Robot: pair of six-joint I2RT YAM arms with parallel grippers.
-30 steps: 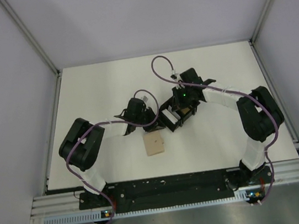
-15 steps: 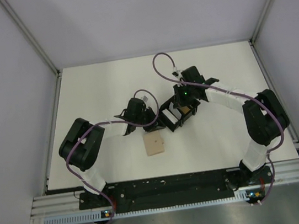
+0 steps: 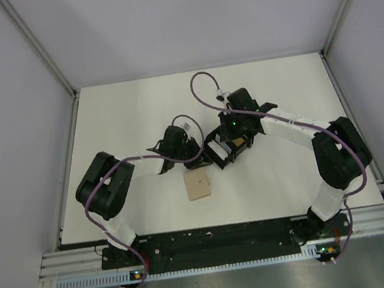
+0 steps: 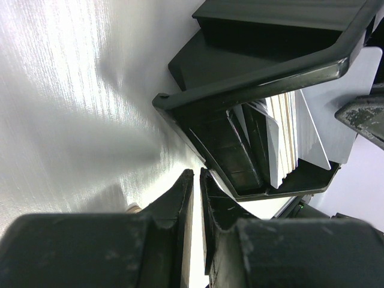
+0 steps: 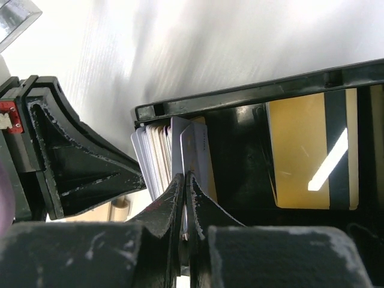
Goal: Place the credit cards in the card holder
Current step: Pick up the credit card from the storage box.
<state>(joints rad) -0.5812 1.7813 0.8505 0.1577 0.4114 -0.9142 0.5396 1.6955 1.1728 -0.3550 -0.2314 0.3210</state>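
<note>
The tan card holder point(image 3: 199, 184) lies flat on the table, just in front of both grippers. Several pale credit cards point(image 5: 153, 157) stand on edge in a black tray point(image 5: 252, 93), and a yellow-orange card point(image 5: 303, 156) lies flat in its other compartment. My right gripper point(image 5: 185, 177) reaches into the tray from above and is shut on one pale card point(image 5: 195, 147) at the end of the stack. My left gripper point(image 4: 197, 175) sits low at the tray's point(image 4: 252, 84) near-left corner. Its jaws are all but closed, with only a thin slit and nothing visible between them.
The tray point(image 3: 217, 156) sits mid-table between the two wrists, the left gripper point(image 3: 189, 149) on its left and the right gripper point(image 3: 229, 141) over it. A purple cable point(image 3: 202, 89) loops above the right wrist. Enclosure walls ring the table.
The right wrist has shifted slightly left and back over the tray, and its elbow has swung outward. The left arm, tray and card holder have stayed put.
</note>
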